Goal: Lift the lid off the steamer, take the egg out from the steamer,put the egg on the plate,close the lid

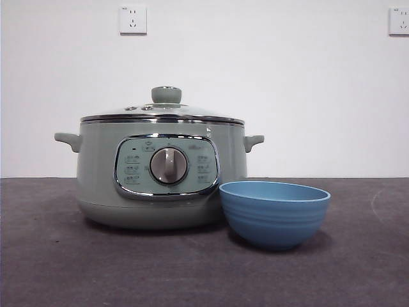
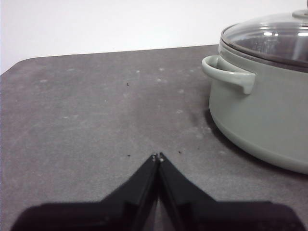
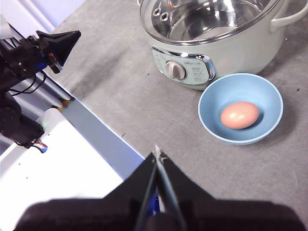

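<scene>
The pale green steamer [image 1: 102,185] stands on the dark table with the glass lid [image 1: 192,113] seated on it, knob [image 1: 166,94] upright. Just in front of it to the right sits the blue plate [image 1: 275,214]. From above, the egg [image 3: 239,114] lies inside the plate [image 3: 209,103], beside the steamer [image 3: 231,53]. My left gripper [image 2: 158,157] is shut and empty, low over bare table to the side of the steamer [image 2: 260,120] and its lid [image 2: 269,36]. My right gripper [image 3: 158,153] is shut and empty, high above the table's near edge.
Two wall sockets [image 1: 133,19] [image 1: 399,20] sit on the white wall behind. The right wrist view shows the table's edge [image 3: 96,127], a white surface beyond it, and the other arm [image 3: 29,57] off to the side.
</scene>
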